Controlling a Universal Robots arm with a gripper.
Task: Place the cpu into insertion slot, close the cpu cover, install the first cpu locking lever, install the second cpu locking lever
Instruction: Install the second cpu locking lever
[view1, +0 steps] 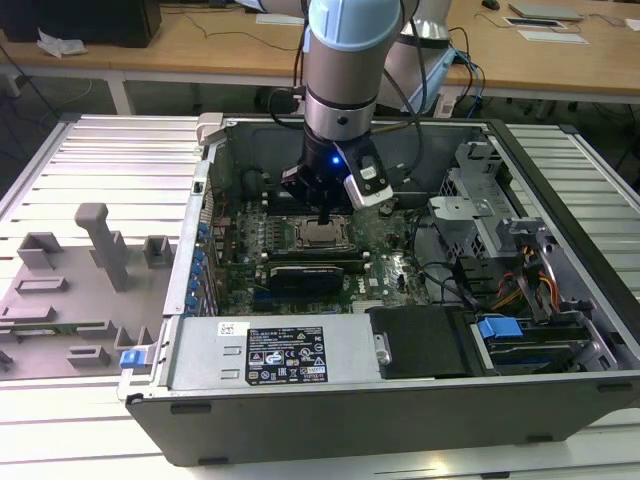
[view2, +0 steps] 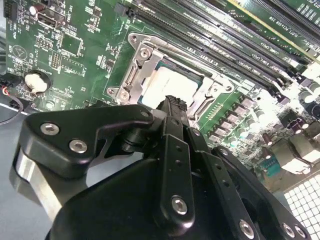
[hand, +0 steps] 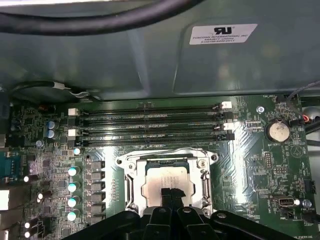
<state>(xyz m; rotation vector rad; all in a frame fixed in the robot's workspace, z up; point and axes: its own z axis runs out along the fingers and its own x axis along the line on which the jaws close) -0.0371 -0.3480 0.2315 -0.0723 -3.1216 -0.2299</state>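
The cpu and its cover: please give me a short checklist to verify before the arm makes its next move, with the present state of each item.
1. The cpu lies in the insertion slot, silver face up, level in both wrist views: ok.
2. The cpu cover is down around the chip: ok; the frame lies flat over the socket.
3. Gripper is over the cpu, tips close together above its face: ok.
4. Contact between gripper and chip: cannot tell.
5. The locking levers are latched: cannot tell; the wire levers are not clear at the socket edges.
6. Memory slots beside the socket are apart from the gripper: ok.
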